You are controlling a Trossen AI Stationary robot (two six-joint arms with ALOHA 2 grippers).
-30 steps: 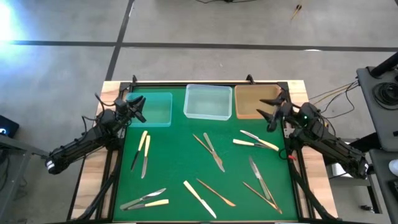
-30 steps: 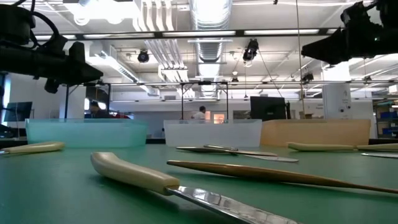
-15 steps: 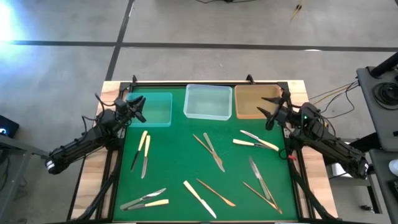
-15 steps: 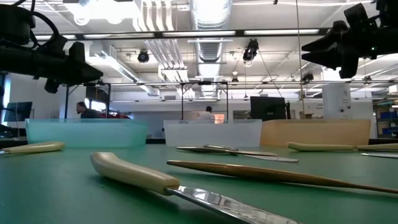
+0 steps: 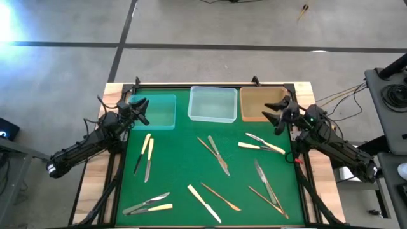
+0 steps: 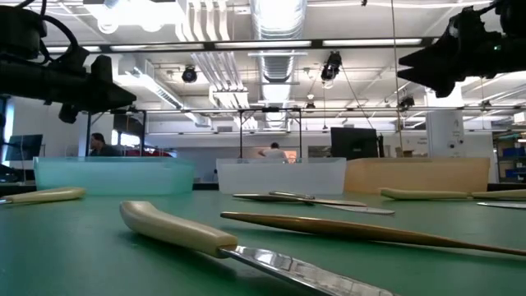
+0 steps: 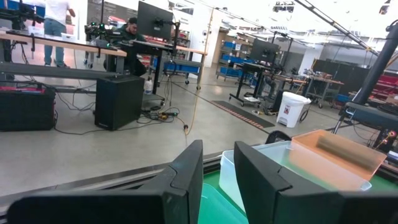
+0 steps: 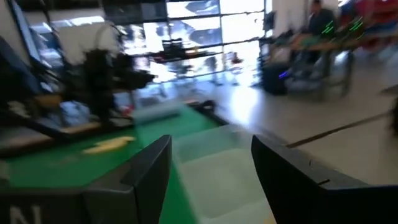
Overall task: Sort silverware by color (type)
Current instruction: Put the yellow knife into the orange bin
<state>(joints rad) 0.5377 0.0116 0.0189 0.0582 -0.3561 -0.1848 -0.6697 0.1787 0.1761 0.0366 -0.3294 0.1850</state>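
My right gripper (image 5: 275, 114) hangs spread and empty over the brown tray (image 5: 256, 104); my left gripper (image 5: 138, 109), seemingly part-open, holds nothing above the teal tray (image 5: 160, 112); silverware (image 5: 216, 154) lies scattered across the green tabletop (image 5: 181, 159).

Both of the 2 dark arms hang above the green mat (image 5: 210, 159), neither touching it. The left gripper (image 5: 141, 109) is over the mat's far left corner, fingers (image 7: 186, 177) parted by a narrow gap, holding nothing. The right gripper (image 5: 275, 112) is over its far right corner, fingers (image 8: 152, 163) spread wide, empty.
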